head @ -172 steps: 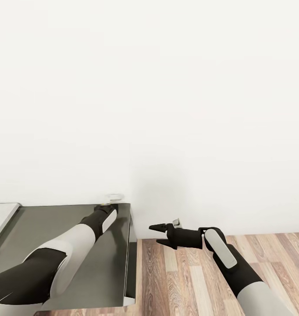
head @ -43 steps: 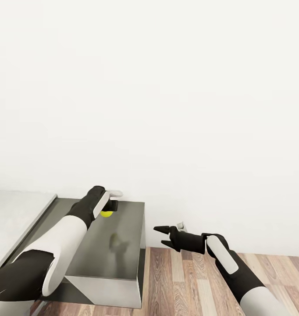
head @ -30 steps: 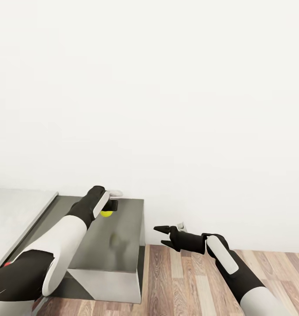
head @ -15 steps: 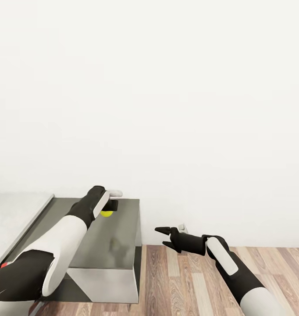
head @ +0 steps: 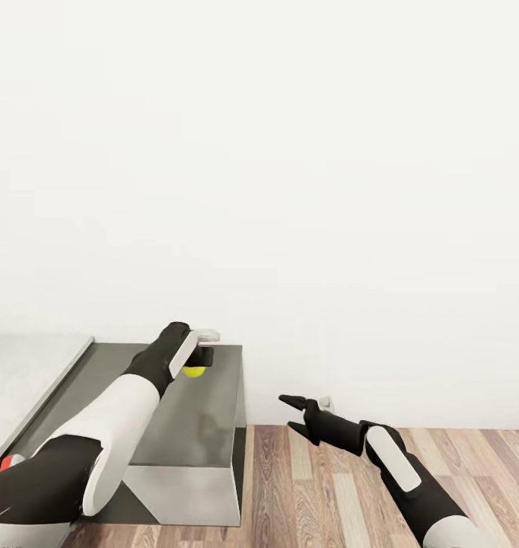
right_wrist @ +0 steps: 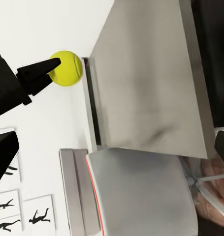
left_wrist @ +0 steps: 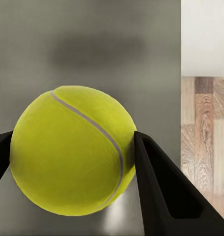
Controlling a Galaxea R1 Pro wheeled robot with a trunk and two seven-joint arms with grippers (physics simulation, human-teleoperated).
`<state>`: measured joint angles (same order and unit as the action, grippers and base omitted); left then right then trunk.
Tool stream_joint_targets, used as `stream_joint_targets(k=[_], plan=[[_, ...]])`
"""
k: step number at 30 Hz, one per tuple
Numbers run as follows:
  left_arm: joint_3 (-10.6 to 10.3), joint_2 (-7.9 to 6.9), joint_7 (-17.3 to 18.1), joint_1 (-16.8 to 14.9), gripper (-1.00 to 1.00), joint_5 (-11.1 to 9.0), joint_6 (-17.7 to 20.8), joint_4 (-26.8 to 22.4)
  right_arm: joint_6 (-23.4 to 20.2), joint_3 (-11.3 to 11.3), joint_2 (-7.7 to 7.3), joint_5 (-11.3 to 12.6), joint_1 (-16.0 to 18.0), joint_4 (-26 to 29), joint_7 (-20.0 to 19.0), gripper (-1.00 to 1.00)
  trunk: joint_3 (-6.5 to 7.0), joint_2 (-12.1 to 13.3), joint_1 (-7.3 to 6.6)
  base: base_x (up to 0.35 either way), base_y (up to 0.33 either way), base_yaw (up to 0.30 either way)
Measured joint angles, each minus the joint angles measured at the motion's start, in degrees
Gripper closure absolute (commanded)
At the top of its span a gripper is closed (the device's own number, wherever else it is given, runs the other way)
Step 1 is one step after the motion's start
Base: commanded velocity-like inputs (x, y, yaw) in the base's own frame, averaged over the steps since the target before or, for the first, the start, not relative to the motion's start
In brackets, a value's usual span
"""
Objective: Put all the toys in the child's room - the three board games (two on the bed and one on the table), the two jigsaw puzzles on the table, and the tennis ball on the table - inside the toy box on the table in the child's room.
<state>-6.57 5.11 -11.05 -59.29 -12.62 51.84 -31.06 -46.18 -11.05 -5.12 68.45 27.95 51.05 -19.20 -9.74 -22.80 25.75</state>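
Note:
The yellow-green tennis ball (head: 193, 371) hangs a little above the far right corner of the table's dark grey section (head: 206, 434), casting a faint shadow on it. My left gripper (head: 196, 362) is shut on it from above. The left wrist view shows the tennis ball (left_wrist: 72, 150) pinched between two black fingers (left_wrist: 158, 191) over the dark top. My right gripper (head: 293, 413) is open and empty, out over the wood floor to the right of the table. In the right wrist view the tennis ball (right_wrist: 66, 68) appears off the end of the dark section (right_wrist: 146, 83).
The table's pale grey top (head: 23, 365) adjoins the dark section on the left. A white wall stands right behind the table. Wood-plank floor (head: 328, 487) lies to the right. A chair with a grey seat and red rim (right_wrist: 136, 196) and black silhouette pictures (right_wrist: 23, 216) appear in the right wrist view.
The left gripper, low at the table's back edge 5.7 s ago, now holds the ball raised off the top. The camera has shifted. The right arm has drifted slightly right and down.

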Motion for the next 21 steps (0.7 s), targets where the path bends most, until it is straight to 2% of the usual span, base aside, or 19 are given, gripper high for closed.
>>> stream_joint_targets(k=[13, 21], plan=[[0.74, -0.15, 0.01, 0.01, 1.00, 0.05, -0.01, -0.01, 4.18, 4.19, 0.25, -0.19, 0.30, 0.02, 0.08, -1.00, 0.73, -0.01, 0.00, 0.000, 0.000, 0.000], [0.77, -0.23, 0.08, 0.01, 1.00, 0.04, -0.06, -0.07, 6.75, 4.30, 0.25, -0.29, 0.30, -0.04, 0.08, -1.00, 1.48, 0.00, 0.00, 0.000, 0.000, 0.000]])
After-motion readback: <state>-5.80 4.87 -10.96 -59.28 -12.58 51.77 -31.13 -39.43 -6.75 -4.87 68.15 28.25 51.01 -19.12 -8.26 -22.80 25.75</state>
